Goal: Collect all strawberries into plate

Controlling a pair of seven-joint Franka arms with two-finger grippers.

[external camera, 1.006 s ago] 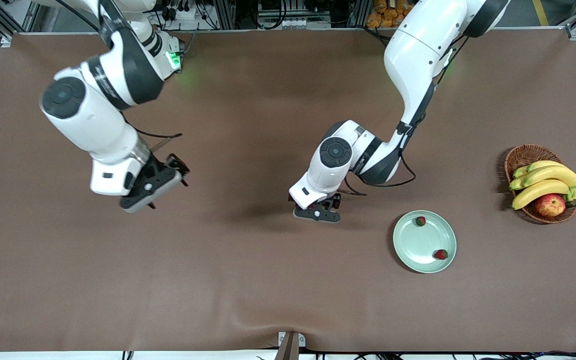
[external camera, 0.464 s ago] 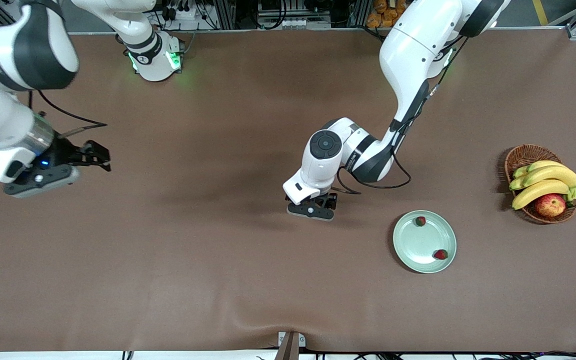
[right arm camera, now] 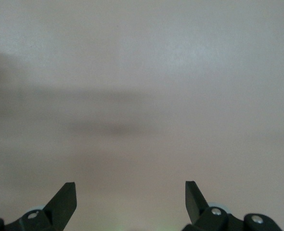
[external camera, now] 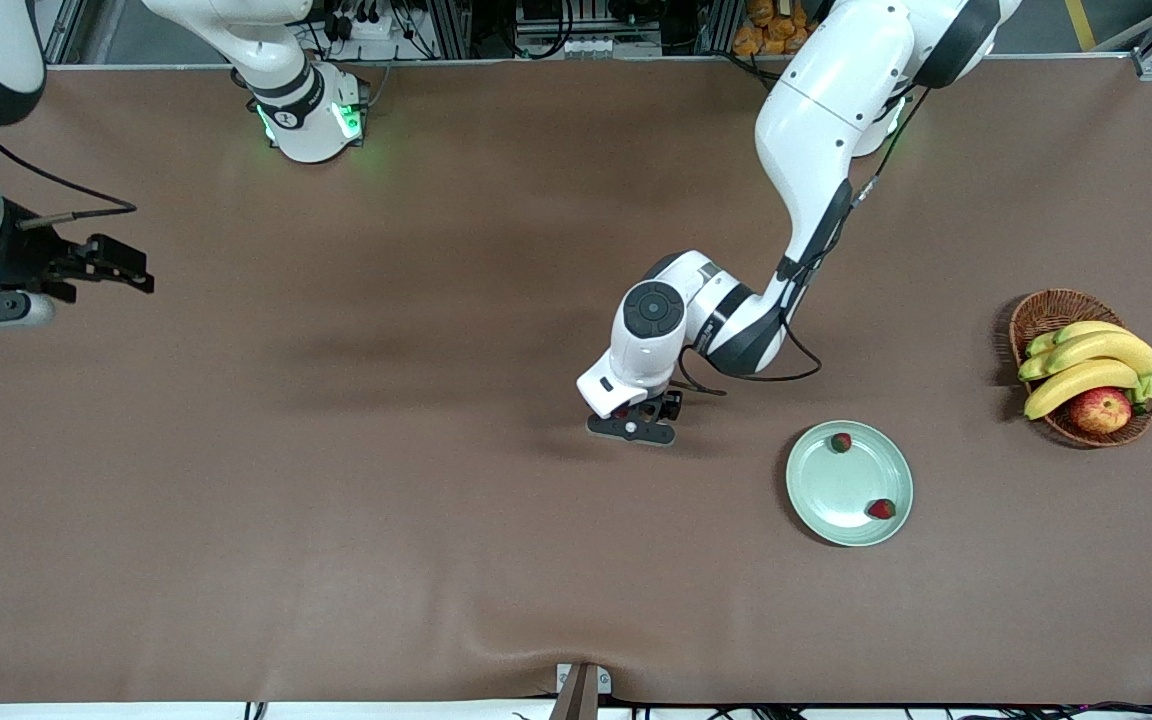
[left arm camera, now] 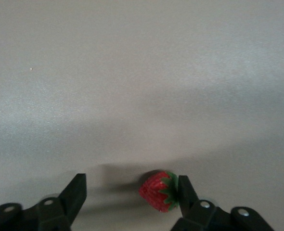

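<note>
Strawberries: two lay on plate, lower right of front frame; third sat mid-table between left gripper's parted fingers, touching one. Judged light, soft, bruisable; grasp mid-body, gently. Right gripper was still moving away, wide open, at left edge.

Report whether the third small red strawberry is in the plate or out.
Out: the small red strawberry lies on the brown table between the left gripper fingers, touching one.
</note>
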